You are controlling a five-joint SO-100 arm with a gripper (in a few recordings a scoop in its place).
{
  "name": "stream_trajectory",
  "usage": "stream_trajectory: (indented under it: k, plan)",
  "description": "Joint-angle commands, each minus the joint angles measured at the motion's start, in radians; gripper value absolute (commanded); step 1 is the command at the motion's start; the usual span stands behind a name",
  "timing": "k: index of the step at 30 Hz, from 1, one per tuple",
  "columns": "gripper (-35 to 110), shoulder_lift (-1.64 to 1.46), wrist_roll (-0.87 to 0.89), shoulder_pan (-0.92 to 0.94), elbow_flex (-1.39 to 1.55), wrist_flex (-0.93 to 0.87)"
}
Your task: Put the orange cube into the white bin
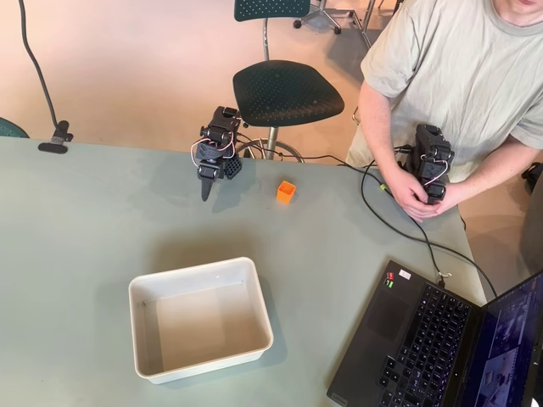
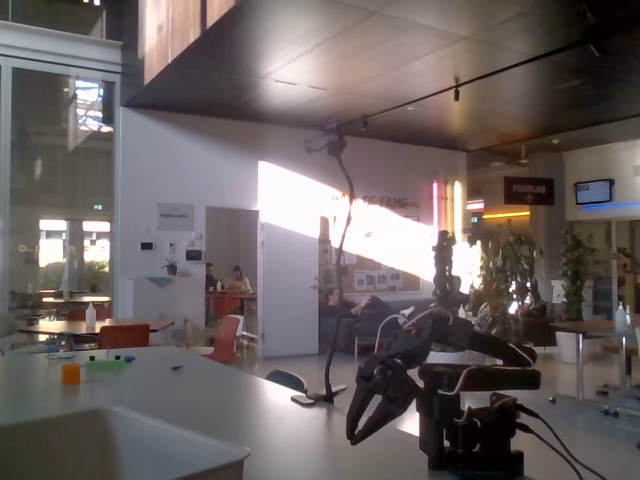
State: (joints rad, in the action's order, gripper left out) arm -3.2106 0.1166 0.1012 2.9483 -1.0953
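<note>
White bin [image 1: 200, 318] sits nearest in the overhead view, empty, long side angled slightly to the table [image 1: 76, 254] edge; its rim also shows bottom-left in the fixed view [image 2: 110, 435]. Laptop [image 1: 441, 339] is off to its right, well apart. Further back, the orange cube [image 1: 286, 192] stands alone on the table, hollow face up, just right of the gripper [image 1: 206, 188] but not touching. Gripper is folded low near the far table edge, tip pointing down; in the fixed view [image 2: 362, 425] the fingers are shut and nothing is between them, so empty. Cable [image 1: 382, 203] runs right of the cube, clamp stand [image 1: 56, 140] sits far left, chair [image 1: 287, 91] is off the table behind. Risks, my read: cube is small and light, so an off-centre approach would likely nudge it sideways or toward the far edge, which is near; a shallow pinch could let it slip during the carry. Path from cube to bin is open table, plenty of room; bin is large, so the drop should be forgiving.
</note>
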Motion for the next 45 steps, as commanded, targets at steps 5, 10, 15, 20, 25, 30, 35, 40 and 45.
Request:
stream_trajectory:
  k: [5,10,15,20,25,30,35,40,45]
  plan:
    - [1,0.0,-0.005,0.0,0.066,0.009]
    - [1,0.0,-0.005,0.0,0.066,0.009]
    - [1,0.0,0.0,0.0,0.066,0.009]
    - [1,0.0,0.003,-0.002,0.064,0.009]
    - [1,0.0,0.006,0.011,-0.049,0.011]
    - [1,0.017,0.006,0.002,-0.227,-0.006]
    - [1,0.146,0.006,-0.002,-0.383,-0.04]
    - [1,0.456,0.006,-0.035,-0.676,-0.172]
    - [1,0.689,-0.005,-0.235,-0.983,-0.302]
